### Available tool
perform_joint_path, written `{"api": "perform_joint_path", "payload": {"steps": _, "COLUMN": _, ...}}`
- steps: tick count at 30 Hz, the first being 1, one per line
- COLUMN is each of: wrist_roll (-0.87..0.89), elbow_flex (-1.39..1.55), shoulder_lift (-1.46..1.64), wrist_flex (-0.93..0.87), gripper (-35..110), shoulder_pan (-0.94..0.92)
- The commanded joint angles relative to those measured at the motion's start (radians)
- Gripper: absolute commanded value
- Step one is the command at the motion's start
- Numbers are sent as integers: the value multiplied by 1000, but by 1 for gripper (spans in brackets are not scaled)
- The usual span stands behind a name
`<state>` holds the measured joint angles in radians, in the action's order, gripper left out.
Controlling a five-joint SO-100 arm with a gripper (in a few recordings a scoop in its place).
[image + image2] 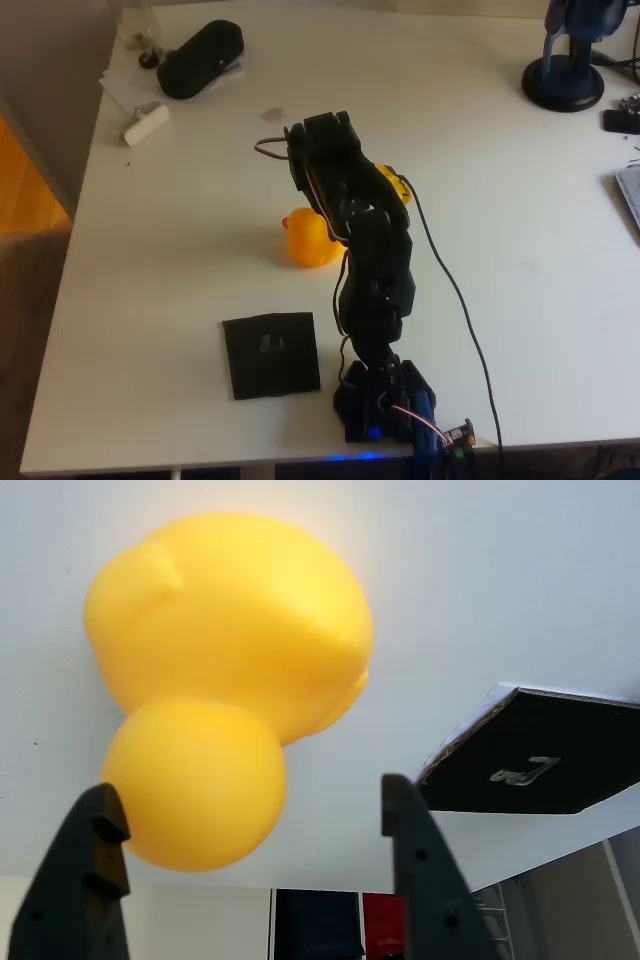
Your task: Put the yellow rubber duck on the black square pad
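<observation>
From the wrist view I see the gripper (250, 855) spread wide, its two dark fingers (75, 880) standing apart at the bottom of the picture with nothing clamped between them. The yellow rubber duck (225, 685) looms large just beyond the fingertips, its rounded head nearest the gap between the fingers and closer to the finger on the picture's left, its body behind; I cannot tell whether either finger touches it. To the picture's right in that same view lies the black square pad (545, 755), flat on the white table (500, 580), with a pale grey mark at its centre, and apart from the duck. In the overhead view the black arm (365, 260) reaches up the picture from its base near the bottom edge, and the duck (308, 238) sits on the table (180, 230) right beside the arm's left flank, partly covered by it. The pad (271, 354) lies lower in that picture, near the arm's base and well apart from the duck, with bare tabletop between them. At the far upper left of the overhead view I can make out a black oblong case (200, 58) and a small white block (146, 123) near the table's corner.
</observation>
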<state>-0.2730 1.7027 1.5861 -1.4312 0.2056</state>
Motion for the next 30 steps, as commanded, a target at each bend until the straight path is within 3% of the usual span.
{"api": "perform_joint_path", "payload": {"steps": 1, "wrist_roll": -9, "elbow_flex": -20, "shoulder_lift": 18, "wrist_flex": -12, "gripper": 30, "shoulder_pan": 0}}
{"api": "perform_joint_path", "payload": {"steps": 30, "wrist_roll": -17, "elbow_flex": -25, "shoulder_lift": 15, "wrist_flex": 17, "gripper": 30, "shoulder_pan": 114}}
